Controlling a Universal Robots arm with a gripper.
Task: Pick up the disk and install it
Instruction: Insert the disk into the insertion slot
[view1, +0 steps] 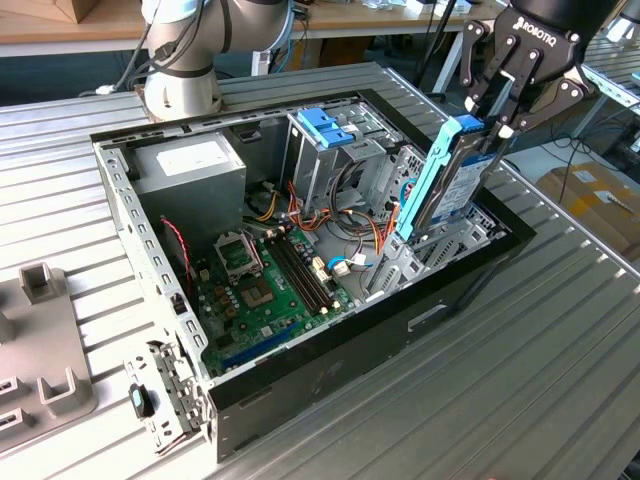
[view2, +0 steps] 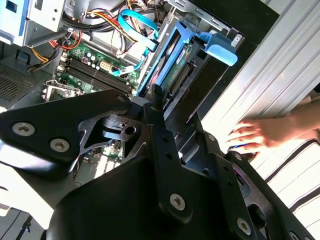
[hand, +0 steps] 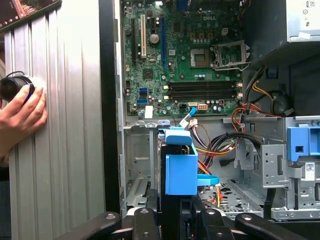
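Robotics lab, aluminium workbench (view1: 560, 330), opened computer case (view1: 330, 385)

Disk (view1: 458, 182) on edge, upper part standing above the case (view1: 330, 385) rim.
Silver body with a blue edge frame, steeply tilted, its lower end down inside the case at the exterior view's right end, its top clamped in the gripper (view1: 490, 124).

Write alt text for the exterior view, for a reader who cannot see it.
The robot's end effector grips the disk, a blue-framed hard drive, tilted on edge with its lower end inside an open computer case at the exterior view's right. The motherboard, power supply and a blue-handled drive cage lie exposed inside.
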